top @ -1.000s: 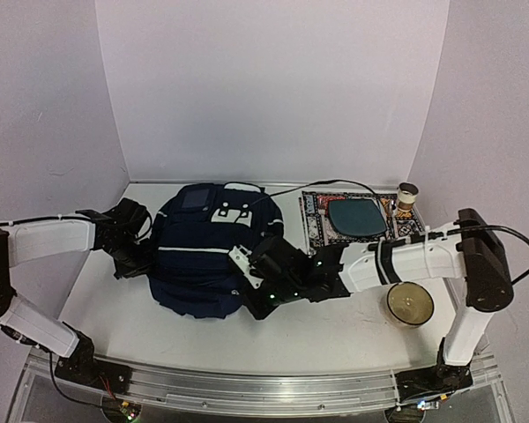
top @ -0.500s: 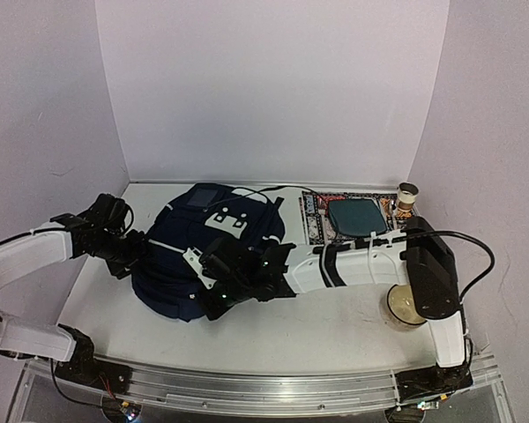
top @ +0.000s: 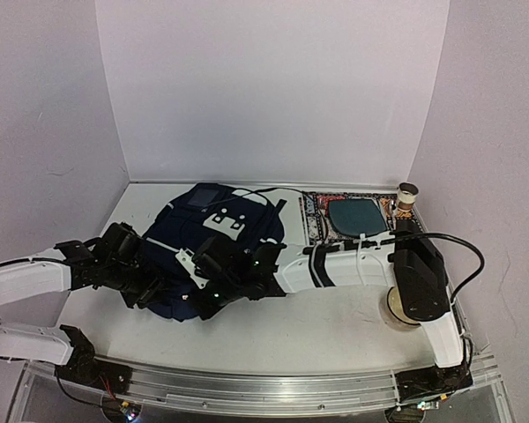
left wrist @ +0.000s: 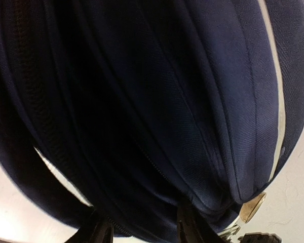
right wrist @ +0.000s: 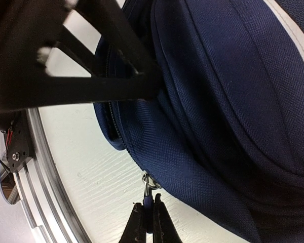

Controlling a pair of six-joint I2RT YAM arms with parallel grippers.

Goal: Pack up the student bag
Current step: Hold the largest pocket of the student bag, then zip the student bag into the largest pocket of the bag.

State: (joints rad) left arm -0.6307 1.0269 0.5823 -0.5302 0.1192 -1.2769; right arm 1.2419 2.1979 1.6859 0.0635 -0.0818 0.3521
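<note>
Now your right gripper (right wrist: 151,201) pinches the zip pull (right wrist: 148,185) on the bag (top: 234,231); your left gripper (left wrist: 142,229) straddles its near-left edge, grip unclear.

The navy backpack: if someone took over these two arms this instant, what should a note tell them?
Right gripper: shut on the small metal zipper pull at the near edge of the large dark navy fabric backpack, which lies flat on the white table.
Left gripper: fingers apart against the bag's left side; grip unclear.
Done: pull caught; no opening visible.
Left: unzip, then pack; the dark teal pouch sits outside on the patterned mat.
</note>
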